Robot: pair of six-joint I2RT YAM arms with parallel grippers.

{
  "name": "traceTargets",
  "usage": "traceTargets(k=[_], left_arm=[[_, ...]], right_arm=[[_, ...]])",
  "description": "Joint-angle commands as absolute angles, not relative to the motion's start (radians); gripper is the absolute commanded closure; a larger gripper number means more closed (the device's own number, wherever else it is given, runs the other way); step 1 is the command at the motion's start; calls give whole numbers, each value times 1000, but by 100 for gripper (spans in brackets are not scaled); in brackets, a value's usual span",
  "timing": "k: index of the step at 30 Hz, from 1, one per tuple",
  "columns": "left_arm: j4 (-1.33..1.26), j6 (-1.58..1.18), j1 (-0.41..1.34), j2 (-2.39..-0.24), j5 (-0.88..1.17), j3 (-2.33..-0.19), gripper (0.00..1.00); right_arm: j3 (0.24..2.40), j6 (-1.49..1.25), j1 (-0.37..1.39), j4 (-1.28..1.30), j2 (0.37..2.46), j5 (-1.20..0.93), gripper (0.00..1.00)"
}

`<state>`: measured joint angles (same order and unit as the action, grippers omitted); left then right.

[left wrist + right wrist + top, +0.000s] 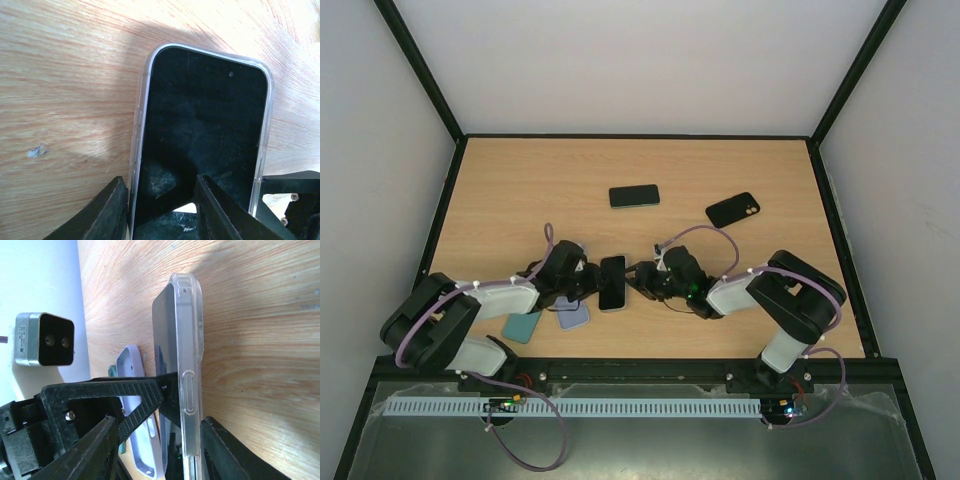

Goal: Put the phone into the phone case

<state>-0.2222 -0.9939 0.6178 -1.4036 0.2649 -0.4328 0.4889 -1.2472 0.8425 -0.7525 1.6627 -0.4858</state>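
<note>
Here, the phone (613,283) sits in the clear case (603,283), whose rim frames the dark screen on all visible sides. The cased phone lies near the middle of the bench (570,180), lengthwise from near to far, between the two arms.

The left fingers (107,212) are apart. One stands just outside the case's left long edge and the other crosses the near part of the screen. Whether either presses on it cannot be told.

The right fingers (95,450) are also apart. The phone is seen edge-on between them, its side button facing the camera. One finger is just beside the back of the case and the other is well clear of the screen.

A second phone (634,196) lies far of centre, and a black case (733,210) lies to its right. A lilac case (572,316) and a teal case (522,326) lie near left, beside the left arm.
</note>
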Motion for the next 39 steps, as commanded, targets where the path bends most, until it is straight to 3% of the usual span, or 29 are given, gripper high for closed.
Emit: traceTargets(k=[1, 13, 25, 34, 39], left_arm=[[-260, -1012, 627, -1394, 341, -392, 62], [-490, -1110, 610, -1410, 479, -285, 63], [-481, -1106, 607, -1377, 478, -270, 62], [-424, -1109, 604, -1343, 459, -280, 61], [-360, -1099, 579, -1259, 467, -290, 54]], right_arm=[[501, -1301, 854, -919, 1671, -586, 55], [488, -1350, 854, -1064, 1738, -629, 57], [512, -1251, 854, -929, 1772, -642, 62], [522, -1187, 853, -835, 1758, -597, 84], [487, -1208, 853, -923, 1736, -617, 90]])
